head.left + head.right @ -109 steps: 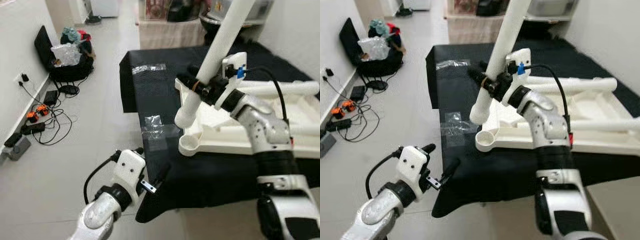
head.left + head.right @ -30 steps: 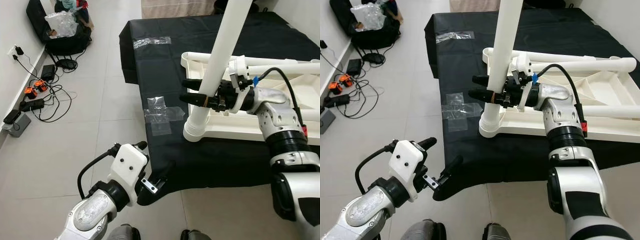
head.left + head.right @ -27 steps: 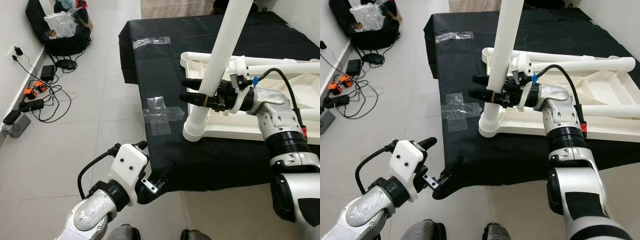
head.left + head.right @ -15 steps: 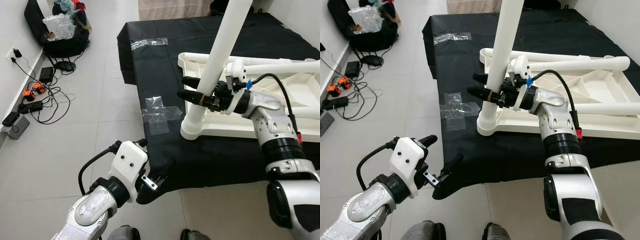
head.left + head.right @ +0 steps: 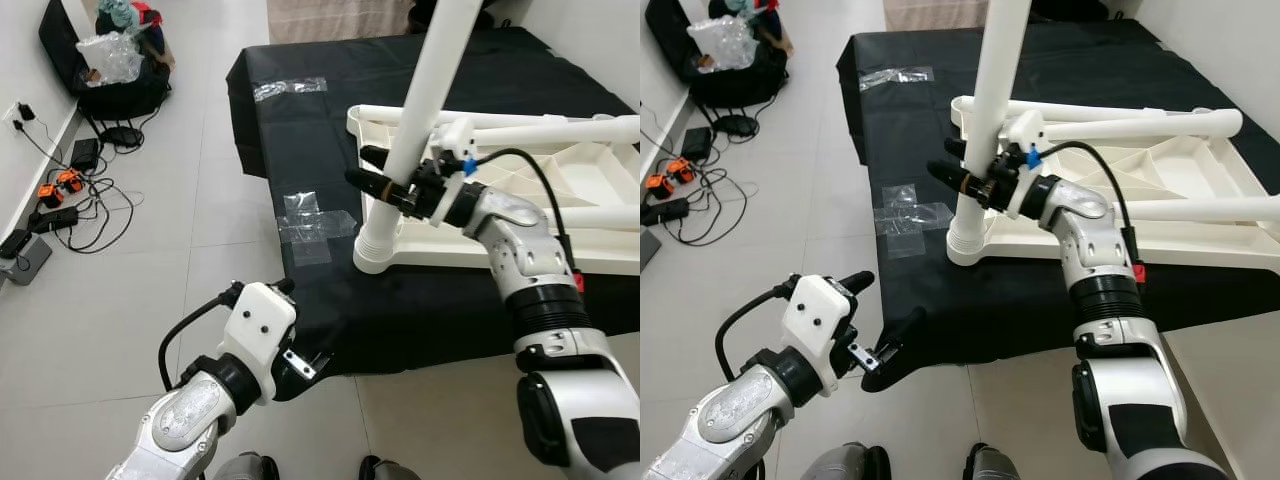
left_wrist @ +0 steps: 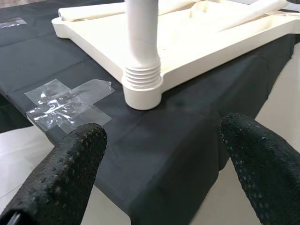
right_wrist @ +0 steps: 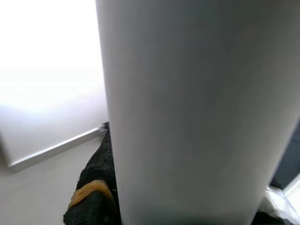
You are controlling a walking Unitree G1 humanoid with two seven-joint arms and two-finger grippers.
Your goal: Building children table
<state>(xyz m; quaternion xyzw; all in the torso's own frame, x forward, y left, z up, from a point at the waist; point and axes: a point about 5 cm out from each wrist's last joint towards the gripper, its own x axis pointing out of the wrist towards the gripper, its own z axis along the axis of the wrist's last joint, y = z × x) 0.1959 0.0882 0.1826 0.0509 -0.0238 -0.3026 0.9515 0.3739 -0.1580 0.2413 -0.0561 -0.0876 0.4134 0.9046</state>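
While the white table top (image 5: 520,215) lies upside down on the black cloth (image 5: 330,120) that covers the bench, one white table leg (image 5: 420,110) stands upright in the socket at its near left corner, close to the bench's front left edge. That leg's ribbed collar (image 6: 142,75) sits on the round socket, and the leg rises past the upper border of the head views. Gripping it is the right gripper (image 5: 385,185), whose black fingers are clamped around the leg a little above the collar (an orange band shows on one finger (image 7: 91,192) in the right wrist view). Three more legs (image 5: 1140,125) lie flat across the upturned table top, toward the bench's right side. Strips of clear tape (image 5: 310,220) are stuck on the cloth just left of the socket. Down low, off the bench's front edge and over the tiled floor (image 5: 150,250), the left gripper (image 5: 880,325) hangs with its fingers spread wide and nothing between them. Cables and a black bag (image 5: 115,95) lie by the wall.
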